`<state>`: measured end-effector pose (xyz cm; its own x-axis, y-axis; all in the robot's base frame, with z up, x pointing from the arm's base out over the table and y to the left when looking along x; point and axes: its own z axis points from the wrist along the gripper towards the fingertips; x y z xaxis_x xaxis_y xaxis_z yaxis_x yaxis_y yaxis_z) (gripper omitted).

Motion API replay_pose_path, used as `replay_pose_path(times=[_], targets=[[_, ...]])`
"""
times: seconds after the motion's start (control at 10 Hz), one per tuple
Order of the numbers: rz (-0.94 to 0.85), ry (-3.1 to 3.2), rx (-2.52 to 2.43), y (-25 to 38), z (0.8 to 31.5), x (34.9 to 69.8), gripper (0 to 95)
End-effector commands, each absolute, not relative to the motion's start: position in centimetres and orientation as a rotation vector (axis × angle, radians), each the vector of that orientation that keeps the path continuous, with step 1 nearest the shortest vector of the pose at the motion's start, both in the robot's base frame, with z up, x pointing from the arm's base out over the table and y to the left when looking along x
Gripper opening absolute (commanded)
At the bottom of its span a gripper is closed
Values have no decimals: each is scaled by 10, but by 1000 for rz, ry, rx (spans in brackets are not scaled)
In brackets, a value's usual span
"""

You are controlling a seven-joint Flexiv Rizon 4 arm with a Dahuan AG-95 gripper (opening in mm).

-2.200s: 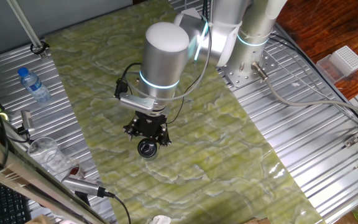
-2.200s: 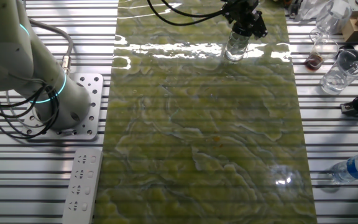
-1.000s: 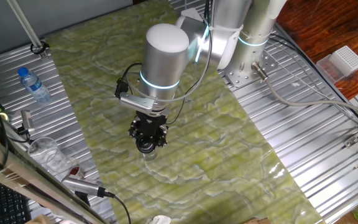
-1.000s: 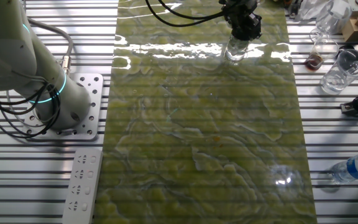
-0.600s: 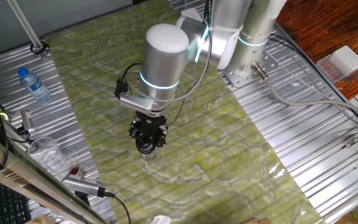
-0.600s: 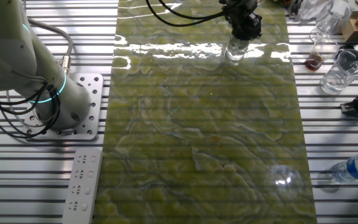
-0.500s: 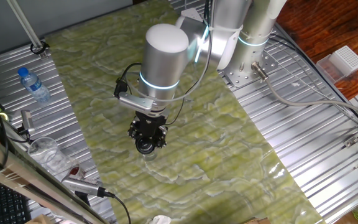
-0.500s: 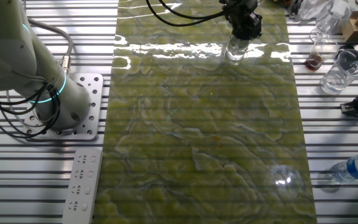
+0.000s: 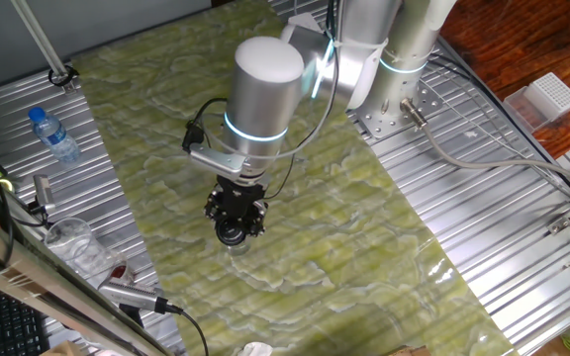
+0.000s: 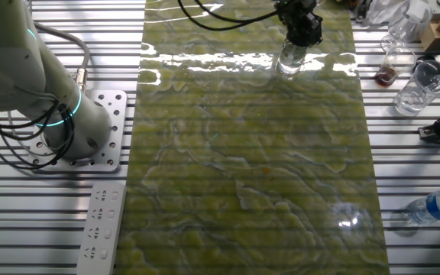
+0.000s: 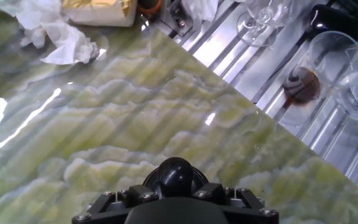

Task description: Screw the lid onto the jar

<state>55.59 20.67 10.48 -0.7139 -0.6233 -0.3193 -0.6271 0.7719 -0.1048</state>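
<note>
The jar (image 9: 236, 244) is small clear glass and stands upright on the green marbled mat (image 9: 364, 247). My gripper (image 9: 234, 222) points down at a slight tilt over it, fingers drawn in around the glossy black lid (image 9: 231, 233) that sits on the jar's mouth. In the other fixed view the gripper (image 10: 302, 34) covers the lid, and only the jar's glass body (image 10: 288, 61) shows below it. In the hand view the lid's black dome (image 11: 174, 176) rises between the two fingers of the gripper (image 11: 175, 198), which is shut on it.
A blue-capped plastic bottle (image 9: 55, 136) and a clear cup (image 9: 75, 242) lie on the slatted metal beside the mat. Glasses (image 11: 337, 62), one with brown dregs (image 11: 301, 84), and crumpled tissue (image 11: 61, 37) stand beyond the mat's edge. The arm's base (image 10: 67, 114) is bolted near a power strip (image 10: 101, 229).
About two seconds ago the fingers stood spread around the lid; they have since drawn in onto it. In the last second the wrist has shifted only slightly.
</note>
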Motion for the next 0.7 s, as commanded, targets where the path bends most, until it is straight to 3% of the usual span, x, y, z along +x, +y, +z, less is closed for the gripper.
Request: replay_pose_path(times=[0.1, 0.7], targets=[[3, 2619, -950, 205, 105, 558, 380], [0, 2613, -966, 199, 114, 562, 380]])
